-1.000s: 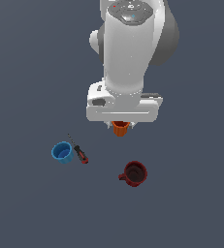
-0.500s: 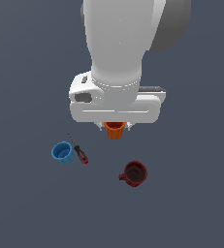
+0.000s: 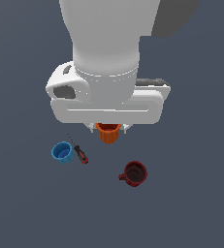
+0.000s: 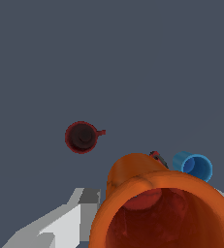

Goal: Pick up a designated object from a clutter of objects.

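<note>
The small orange cup (image 3: 108,133) sits directly under the arm's white hand, between the gripper (image 3: 108,128) fingers, whose tips show only as pale stubs on either side of its rim in the exterior view. In the wrist view the cup (image 4: 162,206) fills the near foreground, mouth toward the camera, with a grey-white finger (image 4: 60,225) pressed alongside it; the gripper is closed on the cup, which appears held above the floor, well clear of the other things.

It is plain, handleless, bright orange with a darker reddish inside, and smaller than the other cups.

Toward the exterior view's left lie the blue cup (image 3: 62,152) and, just beside it, the red-and-black-handled screwdriver (image 3: 79,153). The dark red mug (image 3: 134,174) stands apart toward the right, its handle pointing left.

The bulky arm hides the cup's upper part and most of the fingers; in the wrist view the screwdriver (image 4: 155,156) is nearly hidden behind the cup.
</note>
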You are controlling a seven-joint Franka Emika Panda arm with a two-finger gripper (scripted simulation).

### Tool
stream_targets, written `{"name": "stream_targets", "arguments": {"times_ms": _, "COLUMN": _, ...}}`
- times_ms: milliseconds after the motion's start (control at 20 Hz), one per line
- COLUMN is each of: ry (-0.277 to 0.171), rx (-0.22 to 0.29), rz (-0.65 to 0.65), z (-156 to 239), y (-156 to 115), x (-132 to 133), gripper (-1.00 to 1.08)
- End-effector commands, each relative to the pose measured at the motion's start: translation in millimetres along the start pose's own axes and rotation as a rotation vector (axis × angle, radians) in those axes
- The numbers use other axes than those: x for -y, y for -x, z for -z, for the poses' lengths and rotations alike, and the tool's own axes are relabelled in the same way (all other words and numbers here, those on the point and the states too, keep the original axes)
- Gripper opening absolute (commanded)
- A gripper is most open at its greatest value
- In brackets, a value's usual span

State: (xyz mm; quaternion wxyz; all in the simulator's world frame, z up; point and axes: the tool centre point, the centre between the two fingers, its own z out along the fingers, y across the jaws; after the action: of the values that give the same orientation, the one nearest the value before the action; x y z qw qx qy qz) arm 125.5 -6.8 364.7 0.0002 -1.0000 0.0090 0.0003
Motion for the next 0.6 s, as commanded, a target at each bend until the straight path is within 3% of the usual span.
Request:
{"name": "stream_targets", "arguments": {"times_ms": 0, "ry": 0.0, "rx": -0.001, "rz": 0.0, "z": 7, "y": -6, "x": -2, "gripper": -1.0}}
{"name": "stream_targets", "arguments": {"times_ms": 550, "ry": 0.001, "rx": -0.001, "rz": 0.0, "z": 18, "y": -17, "x": -7, "gripper": -1.0}}
